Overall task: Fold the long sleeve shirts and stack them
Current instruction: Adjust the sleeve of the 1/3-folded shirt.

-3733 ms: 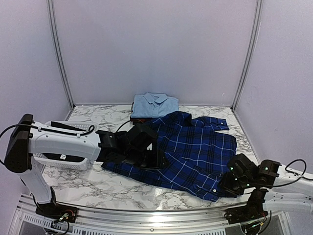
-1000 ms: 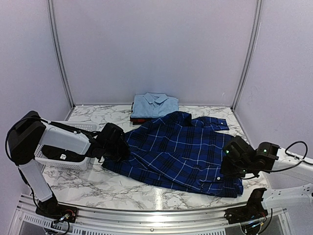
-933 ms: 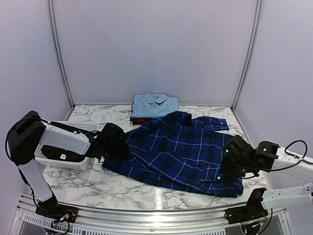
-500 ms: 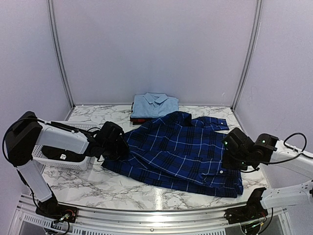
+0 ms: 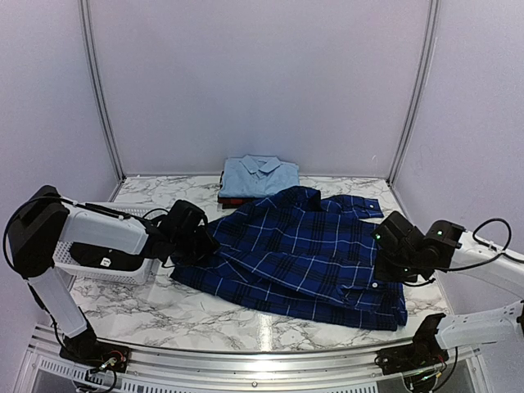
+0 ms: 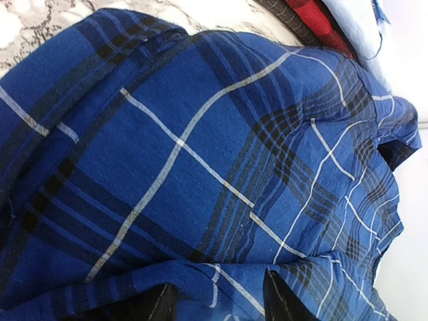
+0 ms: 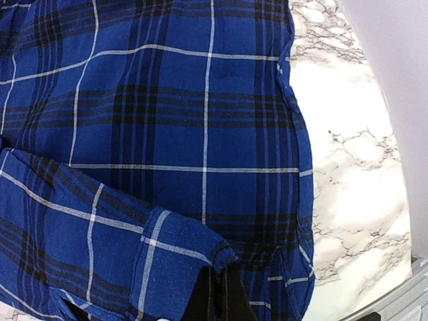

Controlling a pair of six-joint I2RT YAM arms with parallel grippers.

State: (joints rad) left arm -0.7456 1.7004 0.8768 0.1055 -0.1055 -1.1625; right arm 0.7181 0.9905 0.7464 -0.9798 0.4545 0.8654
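Observation:
The navy blue plaid shirt [image 5: 303, 254] lies spread across the middle of the marble table. My left gripper [image 5: 203, 239] is at its left edge. In the left wrist view its jaws [image 6: 217, 304] stand apart, and a raised fold of the plaid shirt [image 6: 200, 167] lies between the fingertips [image 6: 277, 297]. My right gripper [image 5: 386, 274] is at the shirt's near right part. In the right wrist view it [image 7: 219, 297] is shut on a raised part of the plaid cloth [image 7: 167, 134]. The light blue shirt [image 5: 258, 176] lies folded at the back, on top of the red-and-black plaid one [image 6: 314, 17].
A white slotted basket [image 5: 131, 214] sits at the left, behind my left arm. Bare marble [image 5: 164, 303] shows along the near edge and to the right of the shirt [image 7: 341, 134]. Purple walls close in the back and both sides.
My left gripper's jaws have opened at the shirt's left edge. My right gripper has closed on the near right part of the plaid shirt and lifted it.

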